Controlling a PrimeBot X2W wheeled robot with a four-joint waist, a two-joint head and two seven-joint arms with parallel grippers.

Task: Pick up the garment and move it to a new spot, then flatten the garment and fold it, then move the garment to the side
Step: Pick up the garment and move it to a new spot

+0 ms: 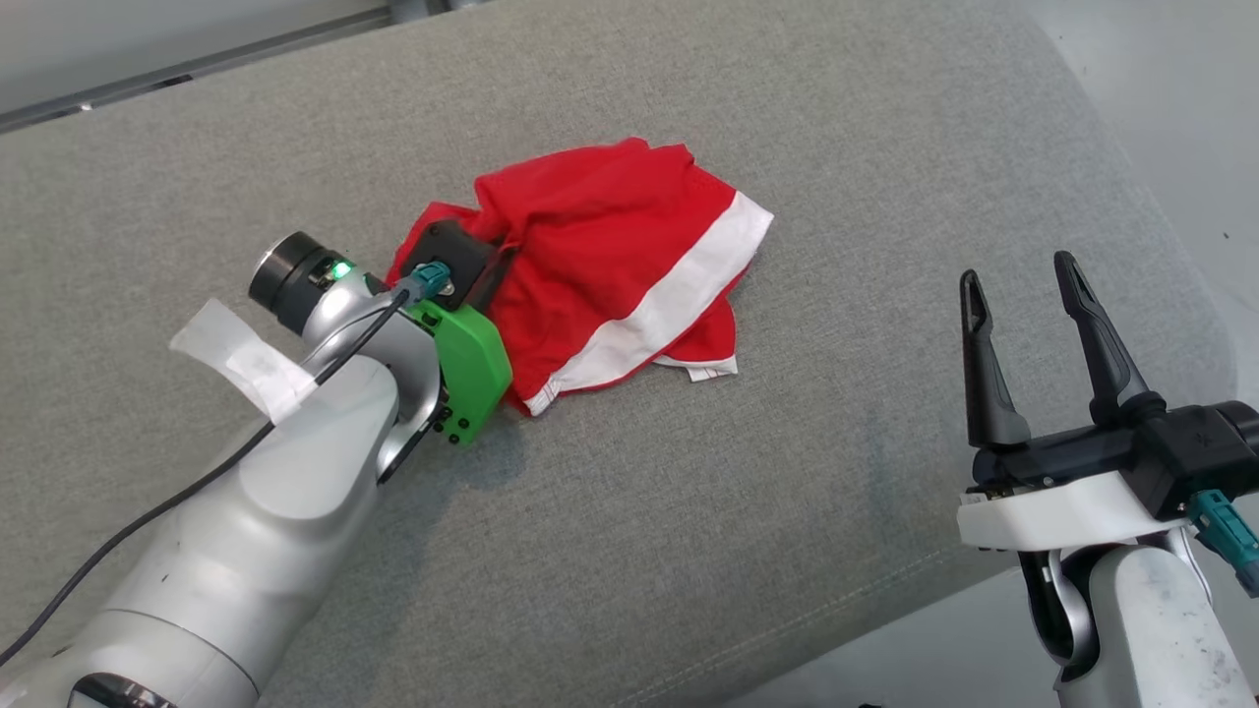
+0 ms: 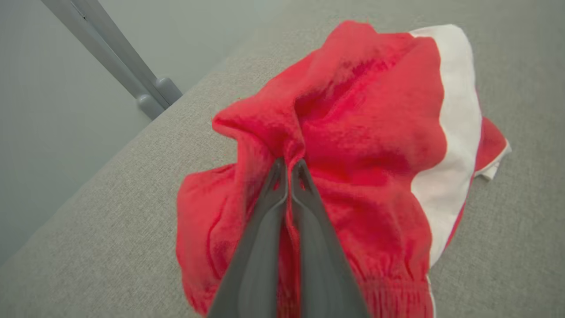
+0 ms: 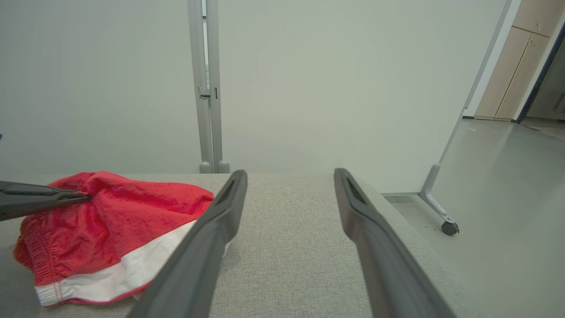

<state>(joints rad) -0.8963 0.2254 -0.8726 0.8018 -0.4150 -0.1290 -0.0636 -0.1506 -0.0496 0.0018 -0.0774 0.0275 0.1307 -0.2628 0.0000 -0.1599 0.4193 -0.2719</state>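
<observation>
The left claw (image 2: 289, 162) is clamped on a raised fold of the red shorts (image 2: 366, 145), with cloth pinched between its closed fingertips; the hold looks meant for lifting them to a new spot. The shorts lie bunched, white side stripe uppermost, near the middle of the grey cloth-covered table (image 1: 689, 511), not yet flattened. The right claw (image 1: 1018, 273) stands apart and empty near the table's right edge, well clear of the cloth, presumably in reserve for the spreading.
</observation>
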